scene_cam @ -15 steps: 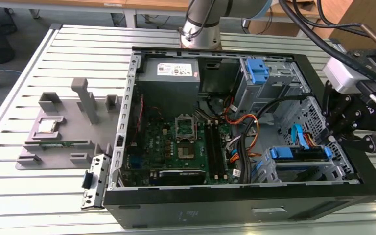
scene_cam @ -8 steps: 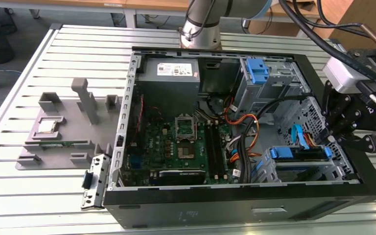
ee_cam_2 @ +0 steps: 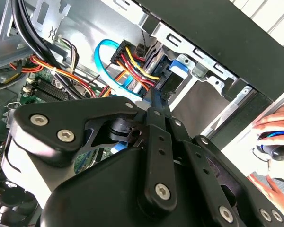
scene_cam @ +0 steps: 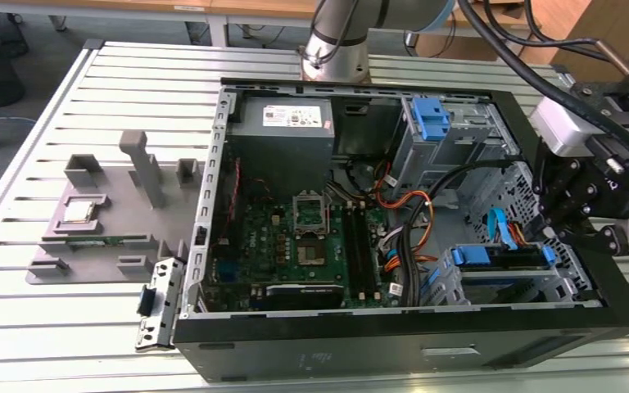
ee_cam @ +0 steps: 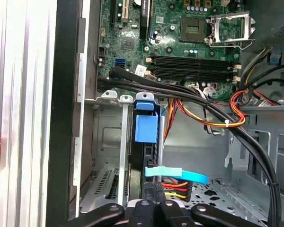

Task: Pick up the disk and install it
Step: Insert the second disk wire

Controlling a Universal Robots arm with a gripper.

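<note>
The disk [scene_cam: 498, 256] sits edge-up in the drive cage at the case's front corner, on the exterior view's right. Its blue carrier frame [ee_cam: 146, 126] shows along the top edge. A light blue data cable [ee_cam: 176, 174] and red-yellow power wires [ee_cam_2: 132, 64] run to its end. My gripper [scene_cam: 542, 237] hangs just above that cabled end, and its fingertips [ee_cam_2: 154, 97] are pressed together with nothing between them. In the first wrist view the gripper [ee_cam: 154, 196] stands right over the disk's connector end.
The open computer case [scene_cam: 402, 332] lies on a slatted metal table. Inside are the motherboard [scene_cam: 304, 237], a grey power supply [scene_cam: 282, 119], another blue carrier [scene_cam: 429, 121] and thick black cables [ee_cam: 217, 113]. A person's hand [ee_cam_2: 274, 137] rests outside the case.
</note>
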